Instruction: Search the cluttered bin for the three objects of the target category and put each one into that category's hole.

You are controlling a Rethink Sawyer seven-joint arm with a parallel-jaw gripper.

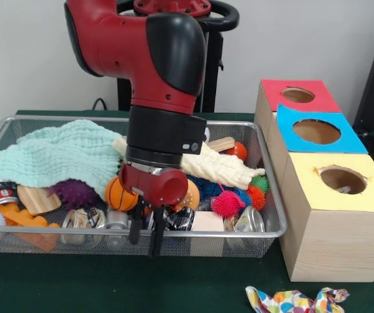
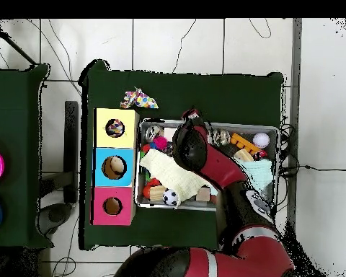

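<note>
A wire mesh bin (image 1: 273,215) holds a jumble: a mint green cloth (image 1: 56,156), a cream knitted cloth (image 1: 219,166), an orange ball (image 1: 118,194), spiky balls in purple (image 1: 76,192) and pink (image 1: 227,203), metal cans (image 1: 85,218) and wooden blocks (image 1: 207,222). My gripper (image 1: 145,238) hangs at the bin's near wall, over the cans. Its two black fingers stand apart with nothing between them. In the overhead view the gripper (image 2: 192,117) lies at the bin's edge (image 2: 208,122), and the arm hides the bin's middle.
Beside the bin stand three wooden boxes with holes in their tops: red (image 1: 275,88), blue (image 1: 290,138) and yellow (image 1: 304,189). Something small shows inside the yellow hole (image 2: 115,128). A colourful crumpled cloth (image 1: 294,300) lies on the green table by the yellow box.
</note>
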